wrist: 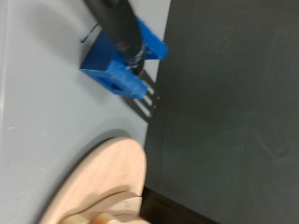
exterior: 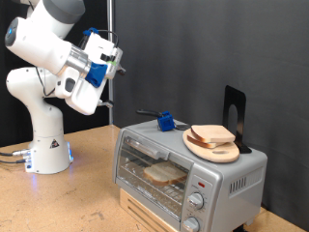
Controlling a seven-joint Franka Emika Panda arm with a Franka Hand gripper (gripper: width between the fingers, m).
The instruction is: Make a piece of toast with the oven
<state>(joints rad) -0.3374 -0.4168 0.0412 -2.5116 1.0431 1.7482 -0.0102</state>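
Observation:
The silver-grey oven stands on a light wooden base at the exterior view's bottom right. Its glass door looks shut, and a pale tan piece of toast lies on the wire rack behind the glass. More bread lies on a round light-wood board on the oven's top. My gripper hangs high in the air to the exterior view's left of the oven, with nothing seen between its fingers. The fingers do not show in the wrist view, which looks down on the oven's grey top and the board.
A blue tool with a black handle lies on the oven's top beside the board; it also shows in the wrist view. A black stand rises behind the board. Round knobs are on the oven's front. The robot's base stands on the wooden table.

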